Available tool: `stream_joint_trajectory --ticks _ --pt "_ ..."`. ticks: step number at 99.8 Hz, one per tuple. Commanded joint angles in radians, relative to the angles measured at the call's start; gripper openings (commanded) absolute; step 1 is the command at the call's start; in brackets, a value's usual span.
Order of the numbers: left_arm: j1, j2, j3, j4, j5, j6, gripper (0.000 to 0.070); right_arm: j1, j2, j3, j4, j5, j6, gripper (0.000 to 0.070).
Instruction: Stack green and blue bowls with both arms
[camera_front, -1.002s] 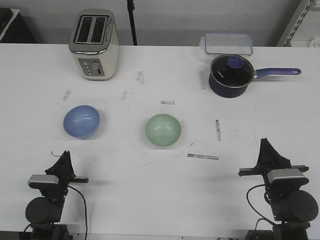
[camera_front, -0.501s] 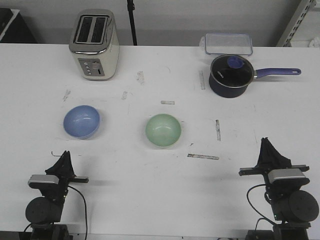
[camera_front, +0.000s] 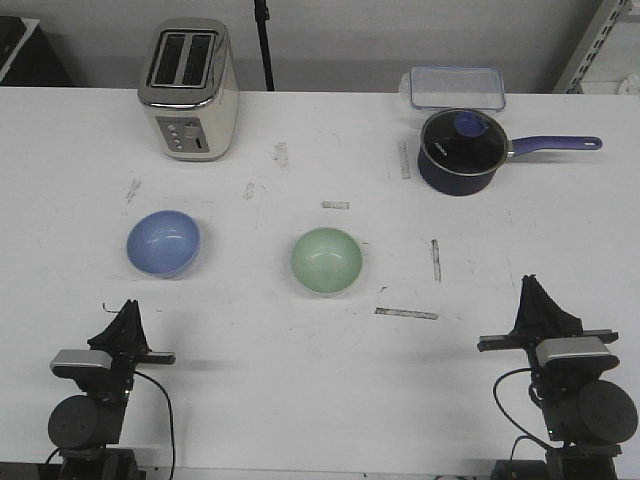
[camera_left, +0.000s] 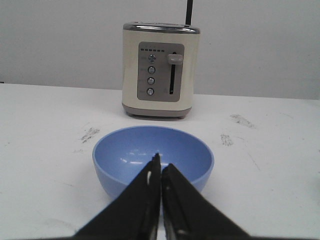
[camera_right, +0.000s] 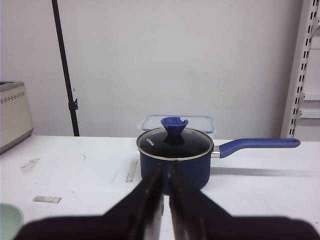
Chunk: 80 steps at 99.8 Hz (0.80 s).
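On white table (camera_front: 320, 400): pale blue round matte bowl (camera_front: 163, 243) ahead of left gripper (camera_front: 128, 318), pale green round matte bowl (camera_front: 327, 261) mid-table, apart. Both grippers, right gripper (camera_front: 541, 300) included, closed, empty. Probably light, rigid, smooth-walled; pinch rim.

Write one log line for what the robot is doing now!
stage: not started | pale blue round bowl: apart | pale green round bowl: untouched | left gripper: shut | right gripper: shut

A robotics test lab staged with kitchenware: a scuffed white tabletop (camera_front: 300, 400) marked with tape strips carries a cream two-slot toaster (camera_front: 188, 88) and a dark navy lidded saucepan (camera_front: 460, 150), before bare white walls and perforated metal shelving uprights (camera_right: 302, 70).
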Motion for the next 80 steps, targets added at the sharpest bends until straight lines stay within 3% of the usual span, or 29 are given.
stream_joint_trajectory --ticks 1,25,47,80 --pt "-0.002 0.005 0.046 0.019 0.0 -0.008 0.0002 0.0 -0.001 0.003 0.013 0.002 0.014 0.001" --pt "-0.002 0.106 0.215 -0.089 -0.001 0.0 0.0002 0.0 -0.001 0.003 0.013 0.002 0.014 0.001" --pt "-0.002 0.296 0.355 -0.081 -0.001 0.034 0.0002 0.0 -0.001 0.003 0.013 0.001 0.014 0.001" --pt "-0.002 0.657 0.591 -0.084 0.0 0.025 0.0002 0.0 -0.001 0.003 0.013 0.002 0.014 0.001"
